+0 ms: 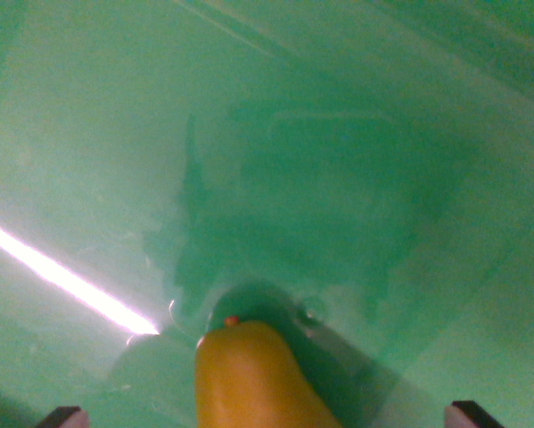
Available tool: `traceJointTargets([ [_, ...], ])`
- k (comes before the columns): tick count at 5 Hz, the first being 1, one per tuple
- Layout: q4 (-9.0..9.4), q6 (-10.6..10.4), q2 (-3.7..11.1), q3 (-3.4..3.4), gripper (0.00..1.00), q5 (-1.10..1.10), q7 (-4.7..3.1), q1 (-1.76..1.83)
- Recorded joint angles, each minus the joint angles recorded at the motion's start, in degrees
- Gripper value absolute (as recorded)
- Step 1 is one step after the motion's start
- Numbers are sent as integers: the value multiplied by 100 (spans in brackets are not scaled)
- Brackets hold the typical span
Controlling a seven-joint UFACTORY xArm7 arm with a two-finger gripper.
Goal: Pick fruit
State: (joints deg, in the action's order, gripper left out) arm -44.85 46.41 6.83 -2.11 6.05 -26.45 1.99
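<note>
A yellow-orange fruit [249, 379] with a small red spot at its tip lies at the bottom centre of the wrist view, resting on the glossy green surface [338, 178]. Its lower part is cut off by the frame edge. Only the two dark fingertips of my gripper [268, 415] show, one in the bottom left corner [63, 415] and one in the bottom right [474, 413]. They stand wide apart, on either side of the fruit, and neither touches it. The gripper is open.
The green surface fills the whole view and looks like the inside of a plastic tub, with a ridge or wall line [356, 45] across the top. A bright light streak [66, 278] reflects at the left. A dark shadow [293, 205] lies beyond the fruit.
</note>
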Motion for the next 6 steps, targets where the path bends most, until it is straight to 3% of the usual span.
traceJointTargets([
  [1,0,0,0,0,0,0,0,0],
  [2,162,-161,17,-26,0,9,-105,-11],
  [3,162,-161,17,-26,0,9,-105,-11],
  [4,303,-300,32,-49,0,16,-195,-20],
  [5,303,-300,32,-49,0,16,-195,-20],
  [6,414,-410,44,-66,0,22,-267,-28],
])
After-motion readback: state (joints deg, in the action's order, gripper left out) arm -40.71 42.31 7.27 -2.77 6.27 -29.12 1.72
